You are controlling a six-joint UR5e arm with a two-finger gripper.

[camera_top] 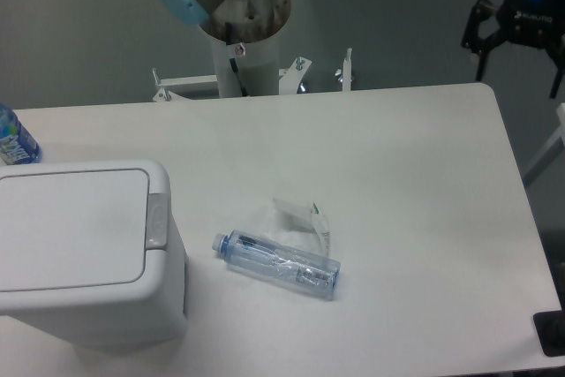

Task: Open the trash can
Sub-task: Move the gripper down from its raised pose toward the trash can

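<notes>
At the lower left of the frame the trash can (84,249) sits on the table (415,183), lid down, its left side cut off by the edge. Beside it lies a clear plastic bottle (277,264) over a crumpled clear wrapper (296,218). Another bottle (13,139) is half cropped at far left. In the upper right, the dark end effector (521,46) hangs beyond the table with its fingers apart.

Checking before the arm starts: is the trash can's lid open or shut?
Shut. The lid lies flat on the trash can, level with the rim, and the grey latch sits beside its edge.
</notes>
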